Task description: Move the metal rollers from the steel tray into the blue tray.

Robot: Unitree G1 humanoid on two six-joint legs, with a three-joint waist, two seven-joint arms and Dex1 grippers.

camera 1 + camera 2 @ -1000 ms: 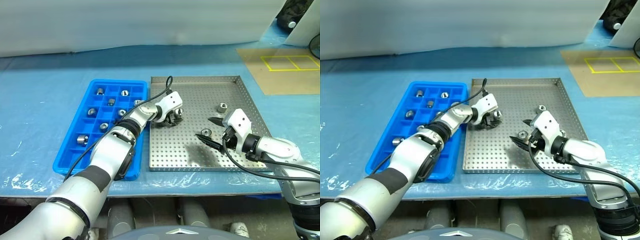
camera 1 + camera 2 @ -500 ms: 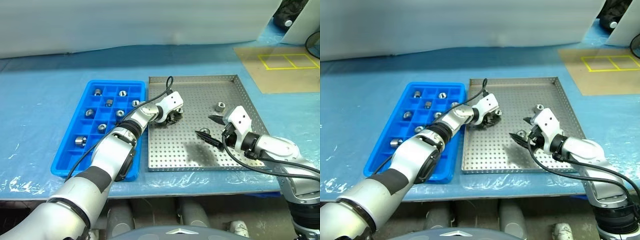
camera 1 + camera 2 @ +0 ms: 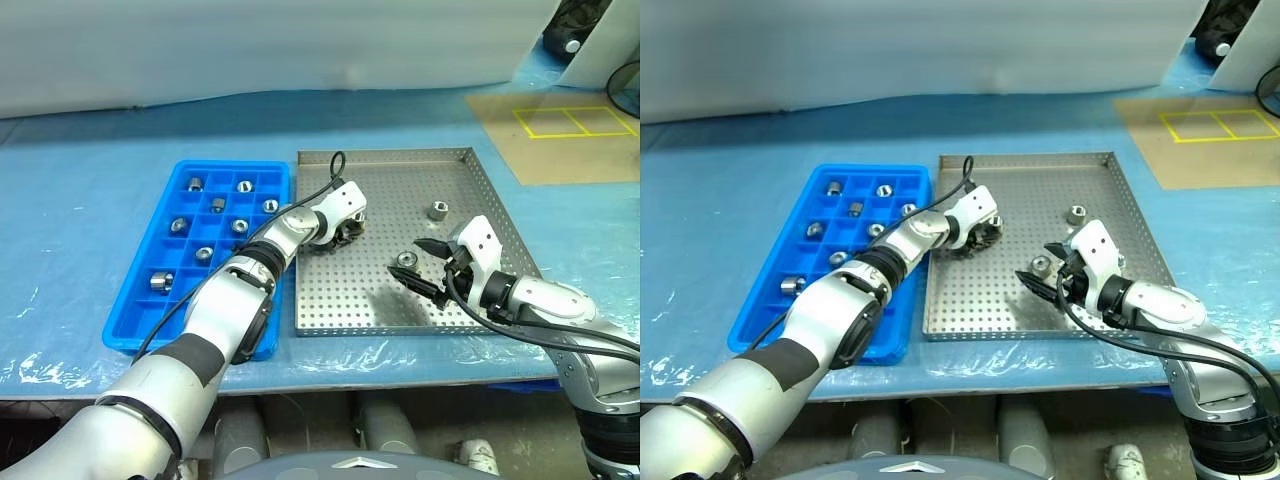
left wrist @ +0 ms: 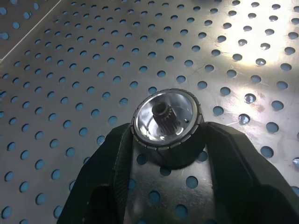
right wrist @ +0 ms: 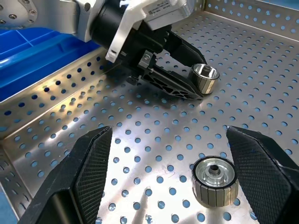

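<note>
The steel tray (image 3: 400, 190) lies right of the blue tray (image 3: 135, 325), which holds several metal rollers (image 3: 180, 224) in its compartments. My left gripper (image 3: 349, 231) reaches over the steel tray's left part and is shut on a roller (image 4: 166, 116), low at the perforated floor; the same roller (image 5: 205, 77) appears in the right wrist view. My right gripper (image 3: 406, 257) is open well above the tray floor, its fingers on either side of a loose roller (image 5: 215, 186) without touching it. Another roller (image 3: 438, 211) lies farther back on the right.
A pale blue sheet (image 3: 80, 180) covers the table. A tan board with yellow lines (image 3: 560, 140) lies at the back right. A black cable (image 3: 325, 180) arcs over the left gripper. The table's front edge runs just below both trays.
My left gripper's fingers have closed onto the roller. The right wrist has rolled a little, and its fingers now straddle the loose roller from above. The whole picture shifted slightly.
</note>
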